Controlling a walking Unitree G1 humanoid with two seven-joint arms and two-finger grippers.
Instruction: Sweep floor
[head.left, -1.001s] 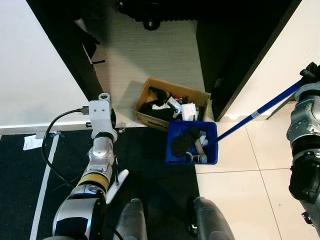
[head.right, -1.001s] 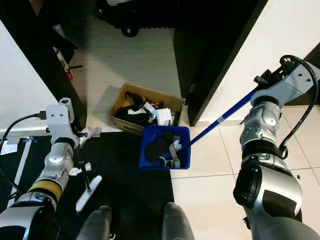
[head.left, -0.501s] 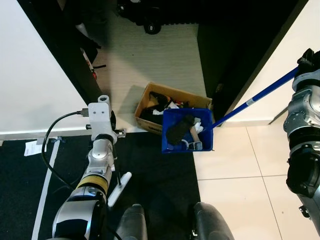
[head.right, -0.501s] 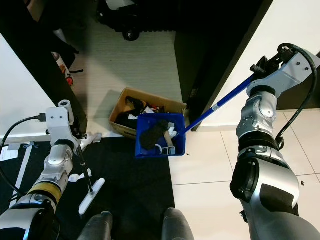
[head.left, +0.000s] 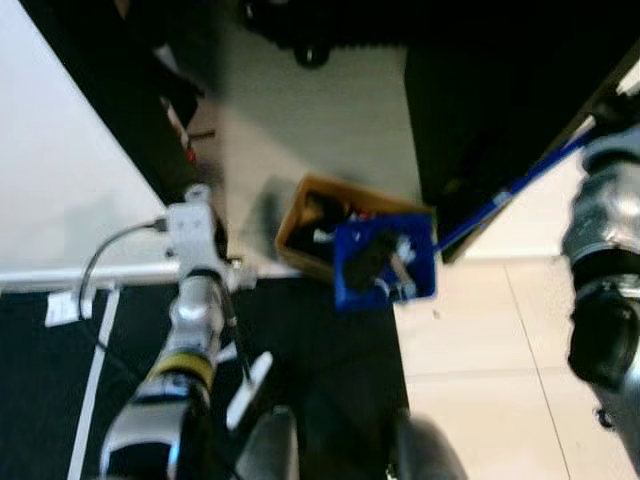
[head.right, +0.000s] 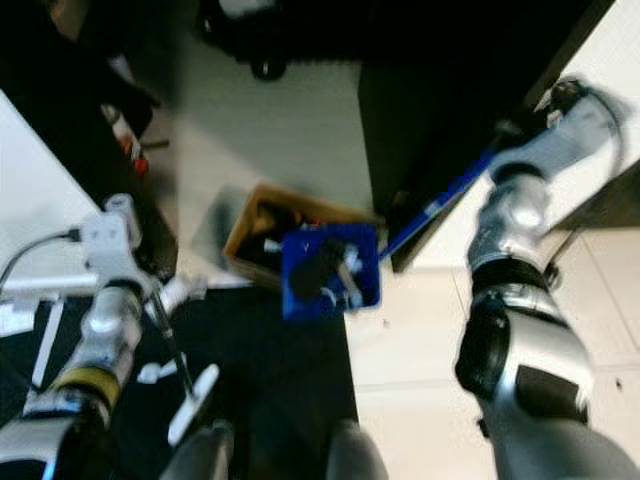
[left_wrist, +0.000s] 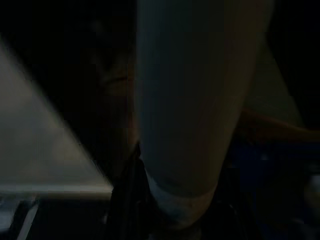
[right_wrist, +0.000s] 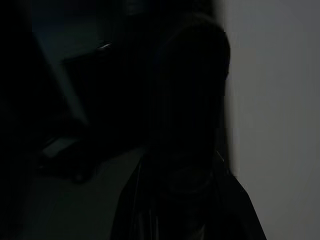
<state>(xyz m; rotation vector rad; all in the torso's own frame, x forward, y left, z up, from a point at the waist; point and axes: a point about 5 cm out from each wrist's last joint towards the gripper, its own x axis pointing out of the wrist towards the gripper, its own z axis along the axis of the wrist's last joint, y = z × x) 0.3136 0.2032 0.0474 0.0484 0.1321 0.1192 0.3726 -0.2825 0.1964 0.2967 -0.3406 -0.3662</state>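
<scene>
Dustpan (head.left: 386, 265), blue and loaded with dark and pale scraps, is seen hung at the far end of its long blue handle (head.left: 510, 188), partly over the open cardboard box (head.left: 318, 222) at the doorway; half a second ago it was set a little nearer the robot, so it has been carried slightly further over the box, and both eye views have turned blurred, which suggests the head is in motion. The right gripper (head.right: 545, 100) is placed at the handle's upper end, but whether its fingers are clenched on it cannot be told. The left gripper (head.left: 222, 275) is found at a thin dark rod ending in a white broom head (head.right: 195, 401) on the black mat below its fingers; its grasp cannot be told either. Emptying of the sweepings into the box is judged to be in hand, not yet done.
</scene>
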